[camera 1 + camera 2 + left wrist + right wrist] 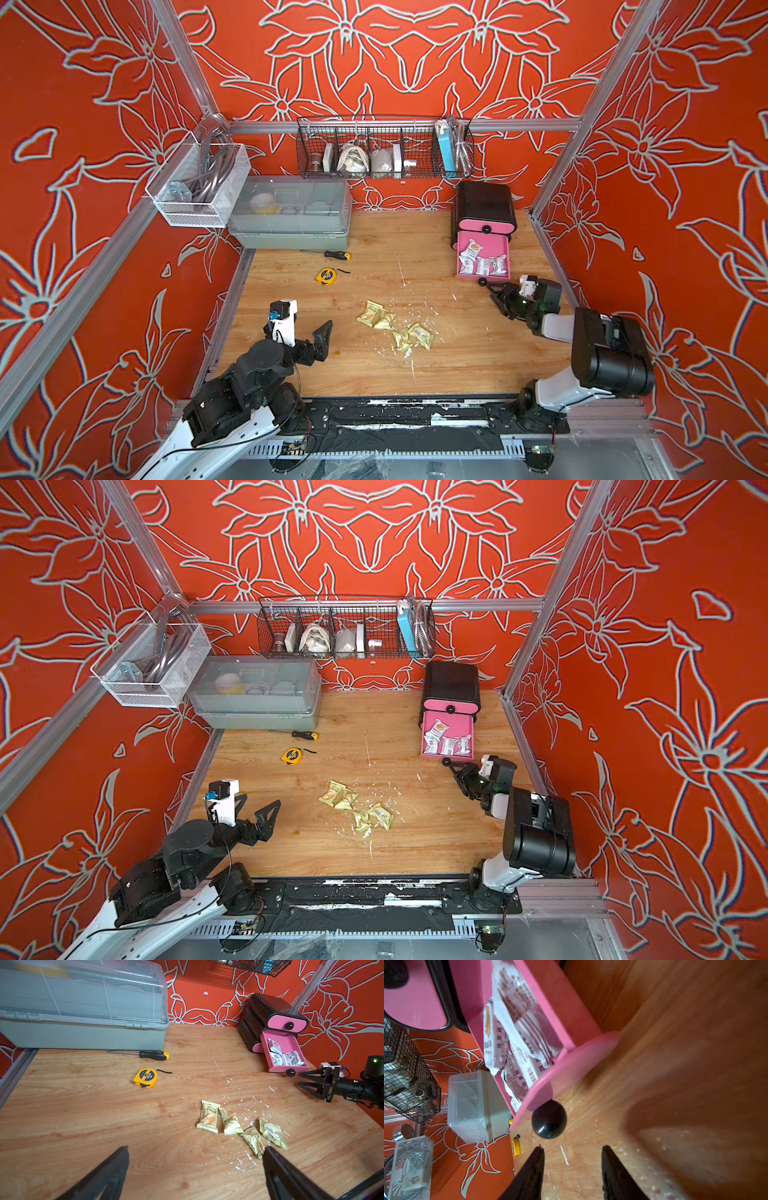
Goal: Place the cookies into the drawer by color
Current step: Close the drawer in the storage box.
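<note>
Nearest lens: left gripper [196, 1149], fingers spread wide, holding nothing, hovering over bare wood near four yellow-green cookies [230, 1124] mid-table. Two lying with long axes roughly toward back wall, other two skewed; "DRYCAKE" legible on one. Jaws of right gripper [573, 1148] partly apart, nothing between, tips just short of knob [549, 1119] on middle drawer [496, 245]. Pulled out of drawer chest [484, 203] at back right, long axis toward table front. White cookies [482, 264] inside, print too blurred to read. Bottom drawer [257, 1047] mostly hidden underneath. "deli" on screwdriver [153, 1055].
</note>
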{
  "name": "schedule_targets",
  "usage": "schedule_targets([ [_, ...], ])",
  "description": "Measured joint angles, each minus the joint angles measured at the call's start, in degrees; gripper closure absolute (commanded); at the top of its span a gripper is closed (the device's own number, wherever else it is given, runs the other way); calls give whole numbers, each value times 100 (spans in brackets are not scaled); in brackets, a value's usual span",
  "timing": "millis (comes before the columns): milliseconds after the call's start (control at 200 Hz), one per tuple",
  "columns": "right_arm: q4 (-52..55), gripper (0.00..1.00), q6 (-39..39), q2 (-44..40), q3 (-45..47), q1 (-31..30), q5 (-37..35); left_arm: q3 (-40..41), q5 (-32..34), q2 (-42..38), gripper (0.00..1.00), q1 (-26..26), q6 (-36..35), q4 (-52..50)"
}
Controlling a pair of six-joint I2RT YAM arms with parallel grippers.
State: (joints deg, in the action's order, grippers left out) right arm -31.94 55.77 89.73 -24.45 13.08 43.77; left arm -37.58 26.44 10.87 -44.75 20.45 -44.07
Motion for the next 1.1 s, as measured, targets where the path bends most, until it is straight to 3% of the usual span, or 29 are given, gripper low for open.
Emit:
schedule_targets([
  [460,-1408,58,341,909,-192,-286,275,0,0,17,0,0,-2,0],
  [921,-1572,69,511,1071,-275,-326,302,4,2,17,0,0,-2,0],
  [1096,-1305,70,573,710,-271,-339,236,4,2,17,0,0,-4,0],
])
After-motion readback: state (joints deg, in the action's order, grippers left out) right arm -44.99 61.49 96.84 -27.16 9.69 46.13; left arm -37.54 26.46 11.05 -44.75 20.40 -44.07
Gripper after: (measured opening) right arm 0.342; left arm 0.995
